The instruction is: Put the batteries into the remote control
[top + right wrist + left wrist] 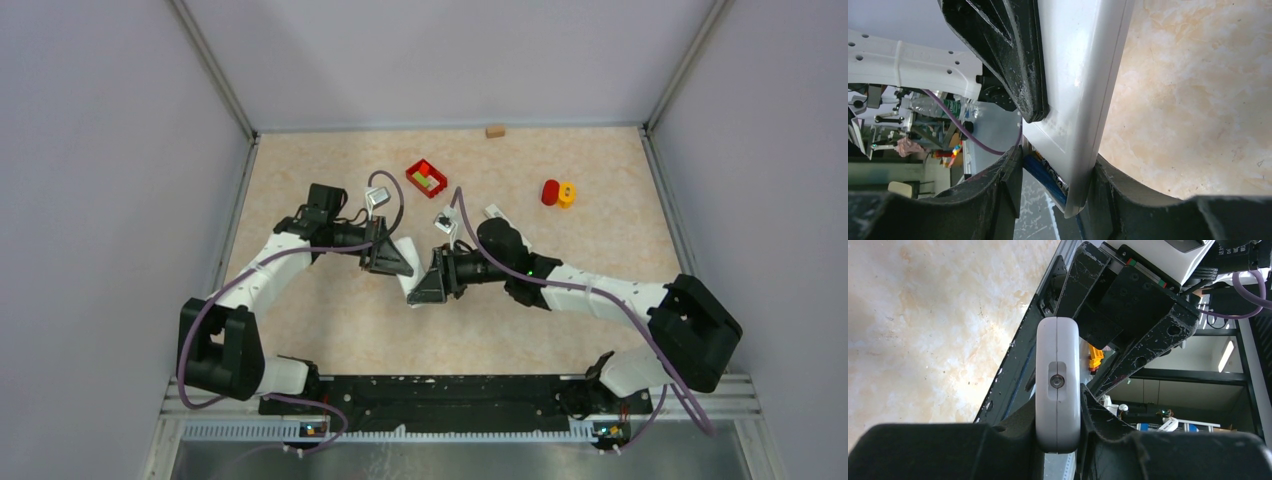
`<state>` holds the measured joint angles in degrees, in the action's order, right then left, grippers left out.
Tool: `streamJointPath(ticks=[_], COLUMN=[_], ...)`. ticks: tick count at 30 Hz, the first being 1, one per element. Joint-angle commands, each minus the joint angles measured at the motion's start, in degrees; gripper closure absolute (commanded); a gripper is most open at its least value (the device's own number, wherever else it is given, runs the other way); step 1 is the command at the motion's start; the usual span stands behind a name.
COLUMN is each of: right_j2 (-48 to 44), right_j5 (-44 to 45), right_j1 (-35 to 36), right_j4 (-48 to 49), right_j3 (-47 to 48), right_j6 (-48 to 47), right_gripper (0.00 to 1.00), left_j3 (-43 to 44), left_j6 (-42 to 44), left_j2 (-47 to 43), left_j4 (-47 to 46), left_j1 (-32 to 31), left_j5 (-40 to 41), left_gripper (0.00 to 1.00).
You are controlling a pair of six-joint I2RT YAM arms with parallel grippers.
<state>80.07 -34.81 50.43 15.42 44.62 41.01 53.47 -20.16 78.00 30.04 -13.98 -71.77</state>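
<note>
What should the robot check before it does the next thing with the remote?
1. left fingers shut on remote: ok.
2. right fingers shut on remote: ok.
3. remote lifted off table: ok.
4. blue cell inside remote: ok.
5. blue cell pushed fully home: cannot tell.
6. second cell inside: cannot tell.
</note>
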Motion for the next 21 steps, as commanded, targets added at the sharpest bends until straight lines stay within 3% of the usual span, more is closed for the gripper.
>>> streamJointPath(ticks=[1,9,21], right_j2=[-0.5,-0.3,0.2], right_j5=[-3.8,-1.1,-2.5], right_j1=[0.2,0.0,-2.2], right_j4=[5.1,1.9,5.1], right_j3=[0.0,0.0,-1.6], right_j6=[-6.5,-10.8,-7.0], right_gripper=[0.79,0.85,0.93], left_j3=[1.9,2.0,2.0], left_j6=[-0.6,-0.2,0.0], left_j2=[-1.4,-1.3,-1.5], left_j4=[-0.3,0.3,0.5], left_j1=[-0.2,-0.2,-0.2], left_j5=[-0.5,-0.2,-0.2], left_gripper=[1.00,1.00,1.00])
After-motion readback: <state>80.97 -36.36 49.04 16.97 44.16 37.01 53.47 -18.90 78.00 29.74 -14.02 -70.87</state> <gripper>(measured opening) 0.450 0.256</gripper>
